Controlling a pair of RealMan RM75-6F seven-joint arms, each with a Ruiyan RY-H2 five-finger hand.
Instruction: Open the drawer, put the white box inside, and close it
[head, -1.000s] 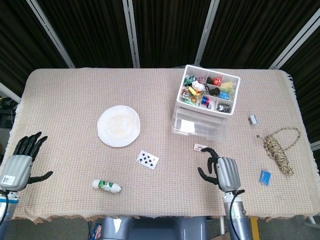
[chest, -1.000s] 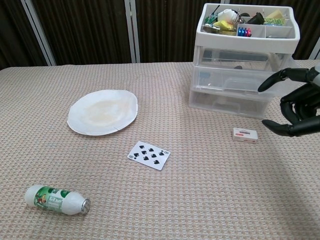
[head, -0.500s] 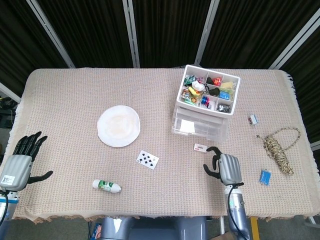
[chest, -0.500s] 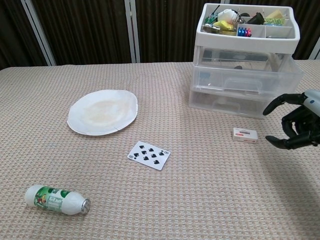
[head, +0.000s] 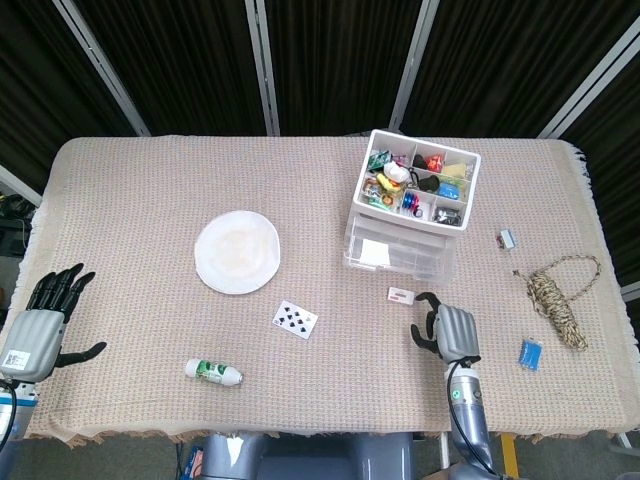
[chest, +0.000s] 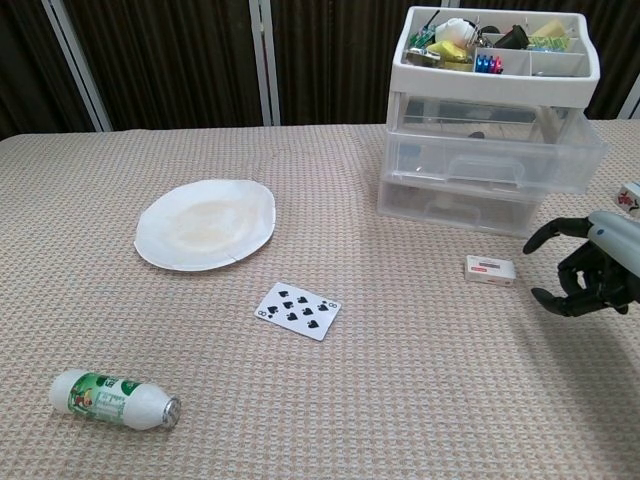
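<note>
Table (head: 140, 190) with woven cloth carries everything. Drawer unit (head: 408, 240) sits near the far edge, right of centre, tray of small bits on top; in the chest view its middle drawer (chest: 497, 158) sticks out past the other two, so already open, judged. Plate (head: 237, 252) left of centre, rope bundle (head: 560, 292) near the right edge, bottle (head: 213, 372) lying near the front edge at left, playing card (head: 294, 319) between plate and front edge. White box (chest: 490, 270) lies flat on the cloth just in front of the drawer unit, not yet picked up. Change over the last second: right hand (chest: 588, 275) has moved slightly right and dropped lower, away from the drawer front, now just right of the box, not touching it. Reads as drawer pull done, box pickup coming next. Right hand pose: palm sideways toward the box, low over the cloth, fingers curled in a loose claw with gaps between them, holding nothing. Left hand (head: 40, 318) unmoved at the front left corner, fingers spread apart, empty, well apart from the box.
</note>
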